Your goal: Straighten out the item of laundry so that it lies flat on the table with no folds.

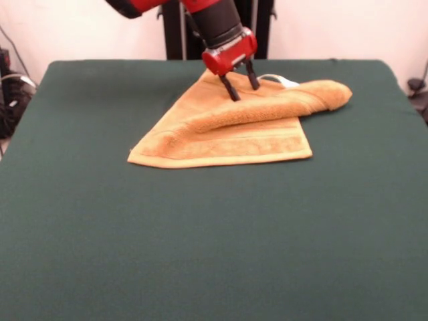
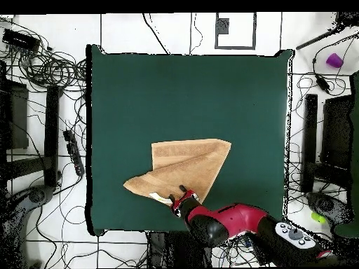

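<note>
Red-and-black gripper [image 1: 242,87] hangs with its two dark fingers spread over the far edge of the mustard-yellow terry-cloth towel [image 1: 227,134], seemingly to catch the thick fold doubled over its right side, while the dark green cloth-covered table [image 1: 200,247] offers wide bare room nearer and leftward for spreading.
</note>
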You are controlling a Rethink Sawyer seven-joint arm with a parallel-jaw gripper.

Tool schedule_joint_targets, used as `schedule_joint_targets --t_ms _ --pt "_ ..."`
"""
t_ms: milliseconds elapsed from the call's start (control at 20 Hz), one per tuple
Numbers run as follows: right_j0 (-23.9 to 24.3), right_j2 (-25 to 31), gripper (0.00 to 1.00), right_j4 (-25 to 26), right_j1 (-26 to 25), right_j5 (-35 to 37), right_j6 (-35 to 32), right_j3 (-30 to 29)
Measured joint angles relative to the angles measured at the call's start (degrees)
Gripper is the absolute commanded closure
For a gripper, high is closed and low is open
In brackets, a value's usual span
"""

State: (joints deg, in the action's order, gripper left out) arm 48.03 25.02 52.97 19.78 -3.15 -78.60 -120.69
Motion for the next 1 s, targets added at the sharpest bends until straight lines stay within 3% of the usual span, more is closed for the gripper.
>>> schedule_joint_targets --t_ms 700,1000 --pt "-6.54 -3.53 0.0 -0.01 3.09 1.43 7.85 0.98" --pt "-11.61 -6.18 0.0 -0.06 5.09 2.5 9.98 1.85"
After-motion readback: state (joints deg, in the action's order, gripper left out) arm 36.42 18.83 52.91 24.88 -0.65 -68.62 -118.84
